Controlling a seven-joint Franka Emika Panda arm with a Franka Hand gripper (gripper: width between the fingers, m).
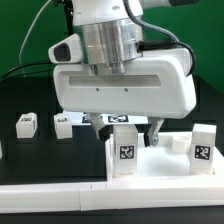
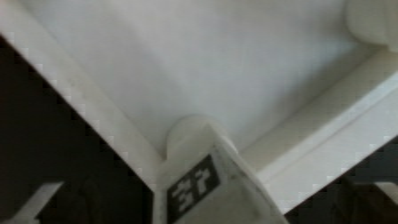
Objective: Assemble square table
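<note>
Hovering over the plate [image 1: 165, 166] by an upright leg [image 1: 125, 157], the pincer [image 1: 122, 128] gapes apart.

Black table [image 1: 30, 155]; white rail [image 1: 50, 201]; green backdrop [image 1: 212, 50].

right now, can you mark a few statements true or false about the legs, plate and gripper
Two loose white blocky legs lie on the black table: true.
The white plastic square plate carries no legs: false; upright tagged legs stand on it.
The two-finger gripper is shut on a leg: false; its fingers stand apart.
The wrist view shows a tagged leg against the plate: true.
</note>
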